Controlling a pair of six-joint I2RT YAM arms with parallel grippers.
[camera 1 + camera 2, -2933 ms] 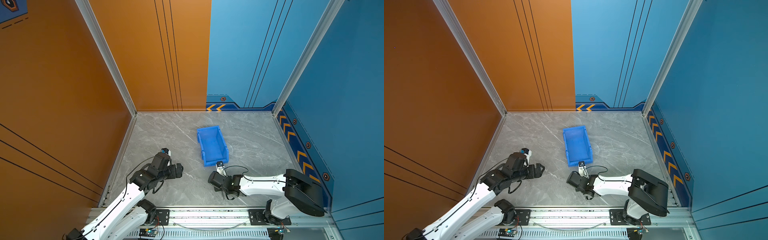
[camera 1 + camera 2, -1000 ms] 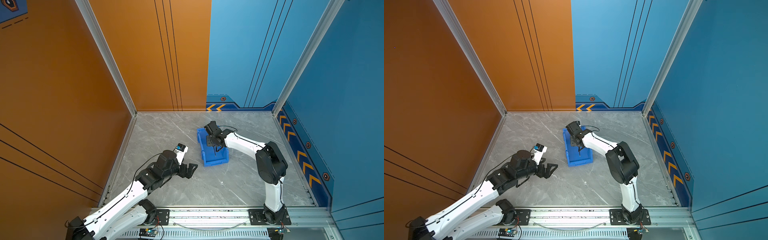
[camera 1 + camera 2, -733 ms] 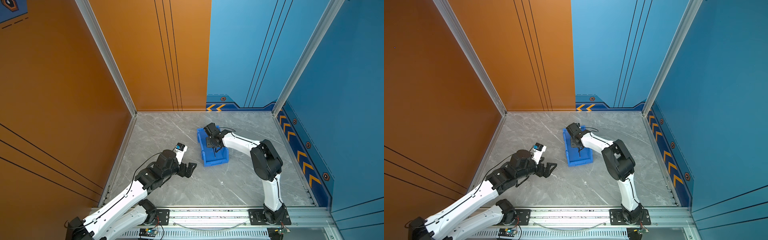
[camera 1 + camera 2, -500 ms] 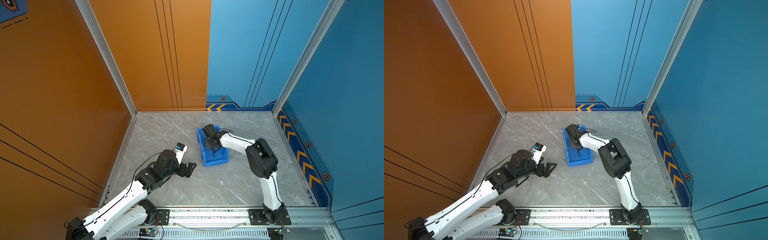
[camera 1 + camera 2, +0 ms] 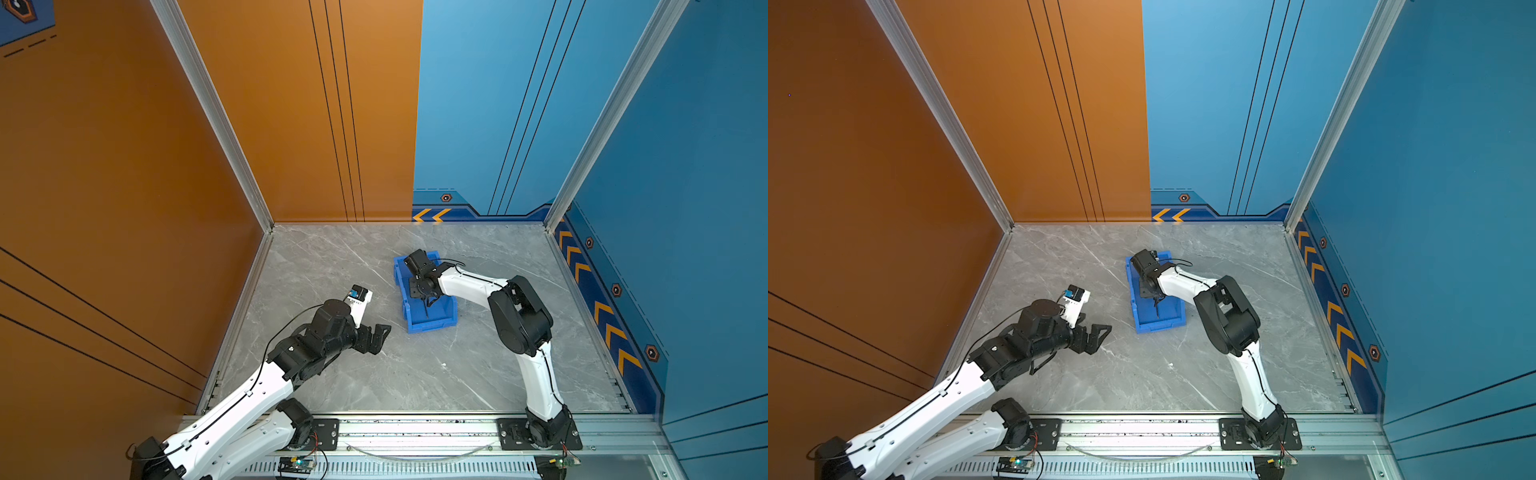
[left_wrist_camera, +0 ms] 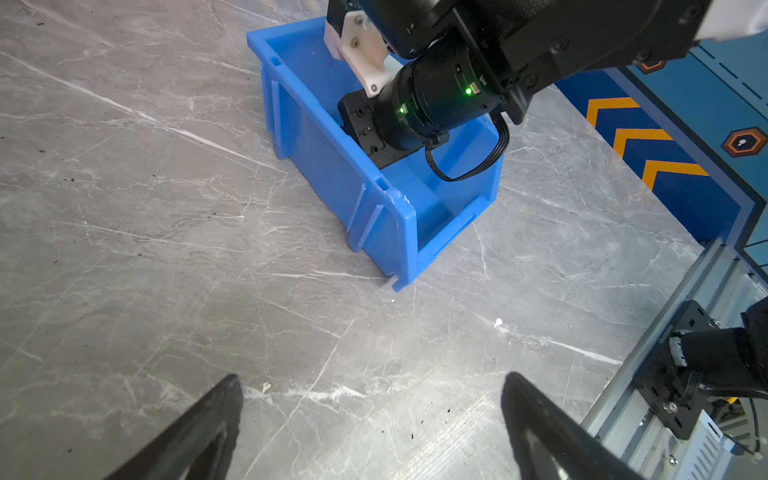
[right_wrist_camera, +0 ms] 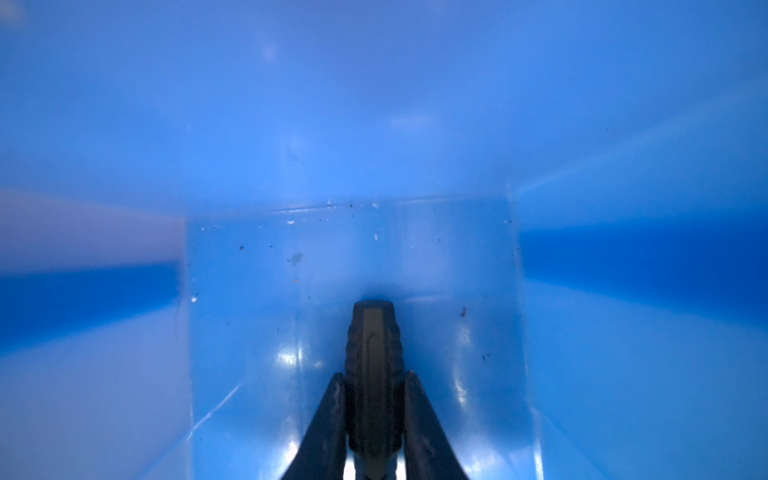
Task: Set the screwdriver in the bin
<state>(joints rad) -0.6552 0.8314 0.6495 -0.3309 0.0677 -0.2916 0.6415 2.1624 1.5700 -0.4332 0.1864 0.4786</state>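
Two end effectors are in play, and only one carries anything. Your right end effector (image 7: 374,376) is down inside the bin (image 7: 353,249), and its two fingers (image 7: 332,415) press on either side of the screwdriver (image 7: 374,340), clamping its black ribbed handle. In the right wrist view the butt of the handle points away from the camera, over the speckled blue floor of the bin and between its side walls. Whether the tool touches that floor you cannot tell. The metal shaft is hidden in that view. In both top views the right end effector (image 5: 424,297) (image 5: 1154,297) reaches into the bin (image 5: 432,324) (image 5: 1160,324) from above. The bin stands on the grey marbled surface (image 5: 415,374), with its lowered lip turned toward the rail at the near edge. Your left end effector (image 5: 380,334) (image 5: 1100,334) is near the bin on its left but apart from it. In the left wrist view the left end effector (image 6: 372,377) has its jaws spread wide, with only bare surface between them. The same view shows the bin (image 6: 374,216) from the side, with the right arm's wrist dipping over its rim.
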